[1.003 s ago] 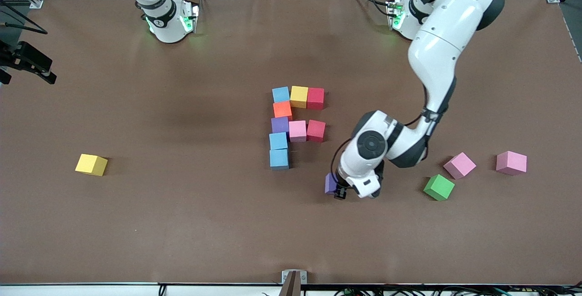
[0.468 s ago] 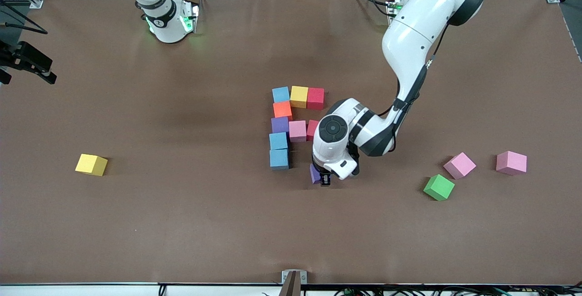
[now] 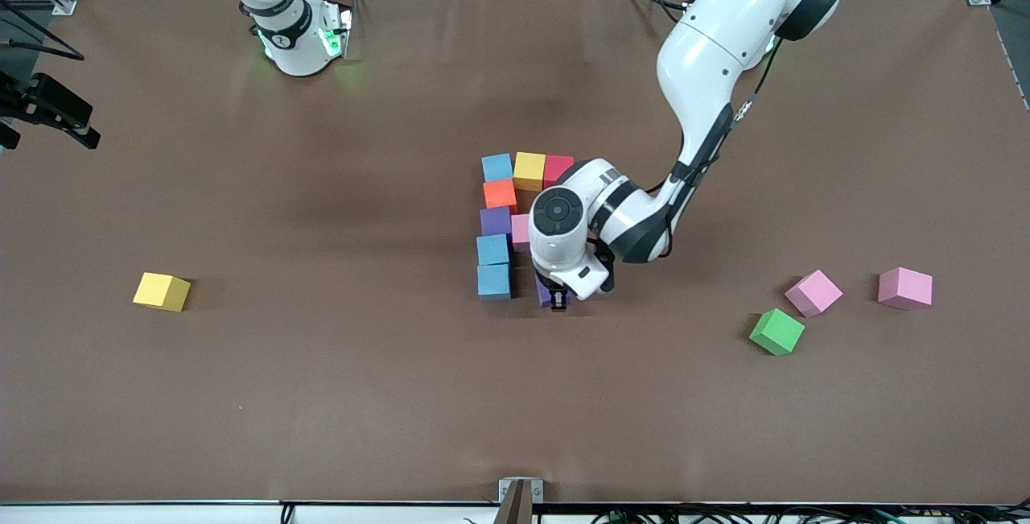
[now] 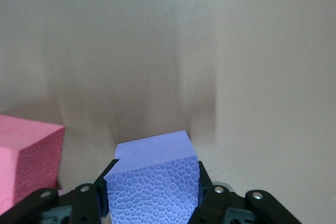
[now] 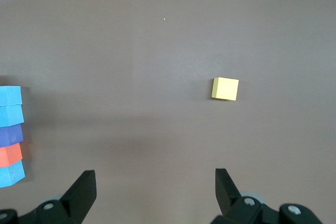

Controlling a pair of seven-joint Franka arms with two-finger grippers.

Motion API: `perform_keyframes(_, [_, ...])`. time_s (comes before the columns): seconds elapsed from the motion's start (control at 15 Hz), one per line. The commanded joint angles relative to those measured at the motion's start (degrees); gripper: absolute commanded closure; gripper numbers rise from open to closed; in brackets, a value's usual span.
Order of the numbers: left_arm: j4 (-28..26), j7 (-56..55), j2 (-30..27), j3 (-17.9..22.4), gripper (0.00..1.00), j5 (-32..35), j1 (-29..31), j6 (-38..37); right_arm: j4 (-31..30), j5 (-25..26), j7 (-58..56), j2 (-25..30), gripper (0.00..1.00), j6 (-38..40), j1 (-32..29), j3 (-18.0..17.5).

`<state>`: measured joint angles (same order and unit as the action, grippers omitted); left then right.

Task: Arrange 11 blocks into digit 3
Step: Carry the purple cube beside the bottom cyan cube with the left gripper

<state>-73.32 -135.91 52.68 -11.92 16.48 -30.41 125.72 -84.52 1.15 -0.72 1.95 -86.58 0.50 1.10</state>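
Note:
The digit 3 stands partly built mid-table: a blue block (image 3: pixel 497 167), a yellow block (image 3: pixel 529 171) and a red block (image 3: pixel 558 168) form the farthest row. An orange block (image 3: pixel 500 194), a purple block (image 3: pixel 496 220) and two blue blocks (image 3: pixel 492 249) (image 3: pixel 494 281) form the column, with a pink block (image 3: pixel 521 230) beside the purple one. My left gripper (image 3: pixel 555 299) (image 4: pixel 152 198) is shut on a second purple block (image 3: pixel 545 292) (image 4: pixel 152 182), low over the table beside the nearest blue block. My right gripper (image 5: pixel 155 192) hangs open and empty high over the table.
Loose blocks: a yellow one (image 3: pixel 162 291) (image 5: pixel 226 88) toward the right arm's end, and two pink ones (image 3: pixel 813 292) (image 3: pixel 904 288) and a green one (image 3: pixel 776 331) toward the left arm's end. The left arm covers part of the figure's middle row. A pink-red block (image 4: pixel 26 161) edges the left wrist view.
The left arm has carried the purple block from near the green block's side of the table toward the figure, up beside the nearest blue block. The right arm has not moved.

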Motion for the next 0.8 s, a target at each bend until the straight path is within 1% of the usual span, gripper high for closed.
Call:
perform_keyframes(0.0, [2.7, 0.0, 0.0, 0.6, 0.76, -0.4, -1.5, -1.1, 0.9, 0.2, 0.5, -0.4, 0.0, 0.6, 0.2, -0.1])
perform_keyframes(0.13, [2.7, 0.1, 0.0, 0.6, 0.77, -0.2, -1.8, -1.1, 0.9, 0.3, 0.5, -0.4, 0.0, 0.6, 0.2, -0.1])
perform_keyframes(0.33, [2.7, 4.3, 0.1, 0.1, 0.77, -0.2, -1.9, -1.1, 0.9, 0.2, 0.5, -0.4, 0.0, 0.6, 0.2, -0.1])
perform_keyframes(0.74, [2.7, 4.6, 0.3, 0.1, 0.77, -0.3, -2.6, -0.6, 0.9, 0.2, 0.5, -0.4, 0.0, 0.6, 0.2, -0.1])
